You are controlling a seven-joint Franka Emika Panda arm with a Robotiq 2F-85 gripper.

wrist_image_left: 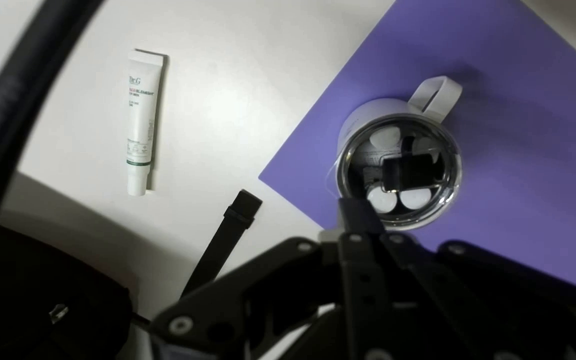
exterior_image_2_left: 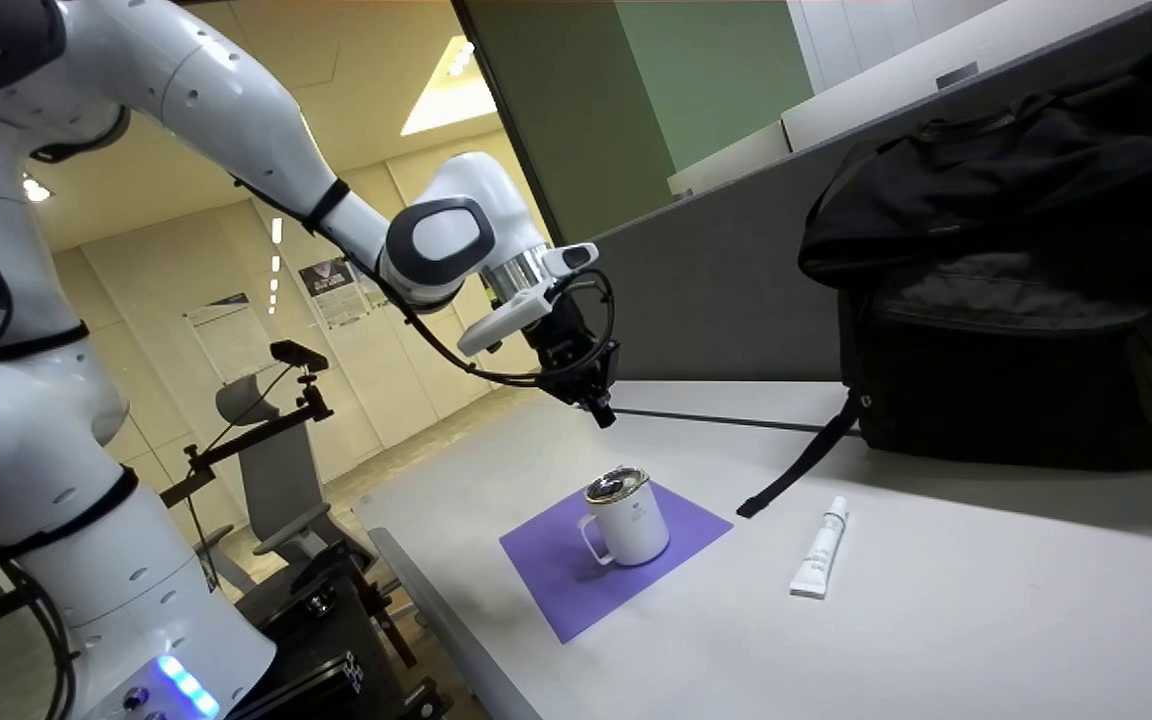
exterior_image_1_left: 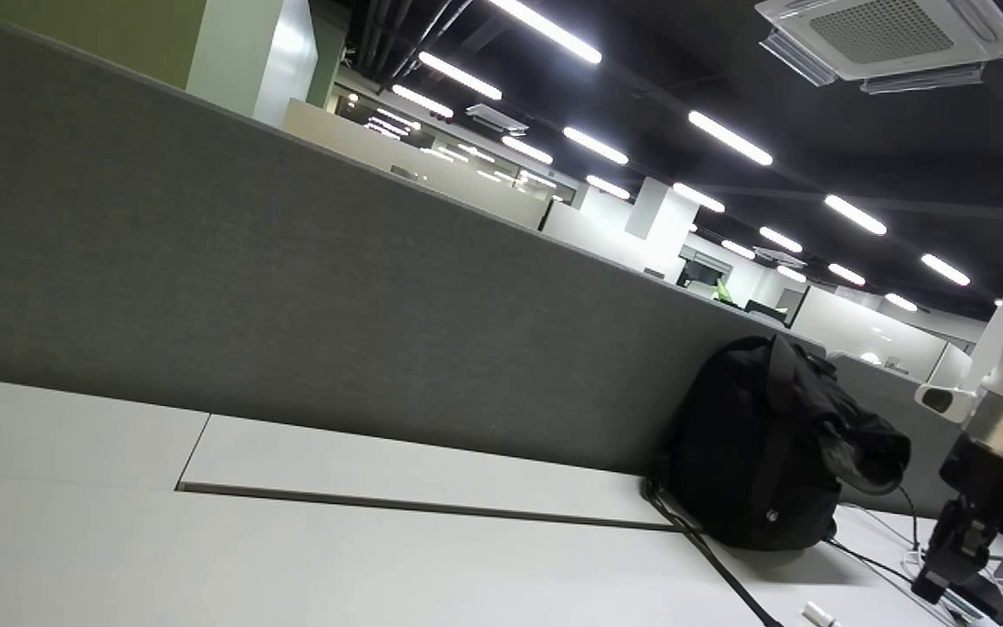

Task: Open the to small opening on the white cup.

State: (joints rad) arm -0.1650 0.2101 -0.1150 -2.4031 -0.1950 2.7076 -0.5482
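Note:
The white cup [exterior_image_2_left: 633,527] stands upright on a purple sheet [exterior_image_2_left: 561,598] in an exterior view. It also shows from above in the wrist view [wrist_image_left: 368,114], its handle toward the upper right. Its clear round lid [wrist_image_left: 448,200] carries a dark rectangular slider piece [wrist_image_left: 413,171]; I cannot tell whether the small opening is covered. My gripper [wrist_image_left: 363,215] is shut with nothing visible between its fingertips. Its tips overlap the lid's near edge in the wrist view. In an exterior view the gripper [exterior_image_2_left: 600,412] is above and beyond the cup, apart from it.
A white tube [exterior_image_2_left: 821,550] lies on the white table [exterior_image_2_left: 936,640]. A black bag [exterior_image_2_left: 1016,380] stands against the grey partition [exterior_image_1_left: 336,322], its strap [exterior_image_2_left: 801,465] reaching toward the purple sheet. Cables [exterior_image_1_left: 880,570] lie beside the bag.

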